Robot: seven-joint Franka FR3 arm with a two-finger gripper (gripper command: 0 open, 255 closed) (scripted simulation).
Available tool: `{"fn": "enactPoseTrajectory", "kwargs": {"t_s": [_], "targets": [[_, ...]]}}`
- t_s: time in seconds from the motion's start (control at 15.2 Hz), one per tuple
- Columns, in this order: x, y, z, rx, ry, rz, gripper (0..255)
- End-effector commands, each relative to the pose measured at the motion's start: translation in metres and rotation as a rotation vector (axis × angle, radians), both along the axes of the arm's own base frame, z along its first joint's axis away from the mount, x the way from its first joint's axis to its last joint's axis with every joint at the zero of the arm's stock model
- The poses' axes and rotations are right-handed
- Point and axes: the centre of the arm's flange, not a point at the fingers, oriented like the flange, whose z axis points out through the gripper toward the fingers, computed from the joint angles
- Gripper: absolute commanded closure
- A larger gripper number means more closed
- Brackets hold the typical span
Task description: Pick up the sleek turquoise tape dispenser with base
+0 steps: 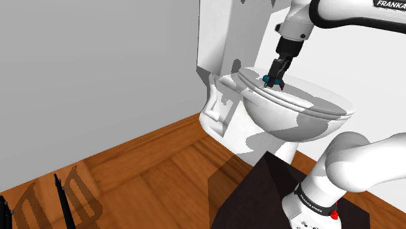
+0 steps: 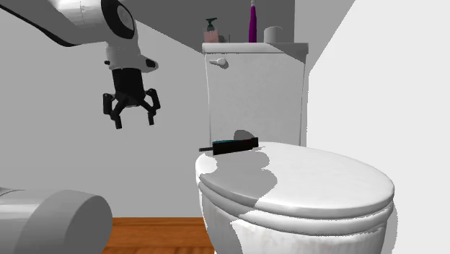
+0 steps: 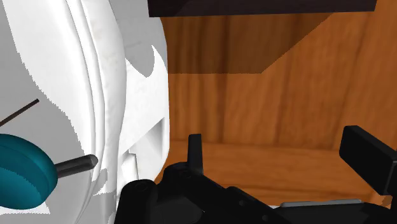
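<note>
On the wooden floor (image 1: 143,162) stands a white toilet (image 2: 288,234), lid (image 2: 324,180) down, tank (image 2: 256,94) behind. My dark stand (image 1: 260,195) sits near it. My gripper (image 2: 133,123) hangs above lid height, off the bowl's left side in the second exterior view, fingers spread wide, gripping nothing. Turquoise tape dispenser (image 2: 234,146) with dark base lies at the lid's far end near the tank, beside my fingers, not between them.

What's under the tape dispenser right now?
The turquoise-and-black tape dispenser rests on the closed white toilet lid, at its back edge near the tank. The lid covers the bowl, so the bowl's inside cannot be seen.
</note>
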Motion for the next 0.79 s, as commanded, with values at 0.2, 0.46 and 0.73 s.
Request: {"fn": "enactPoseTrajectory", "kwargs": {"t_s": [0.2, 0.46, 0.73], "targets": [[0.018, -0.037, 0.001, 0.005, 0.006, -0.026, 0], [0.04, -0.086, 0.001, 0.012, 0.014, -0.061, 0], [0.06, -0.137, 0.001, 0.019, 0.021, -0.096, 0]]}}
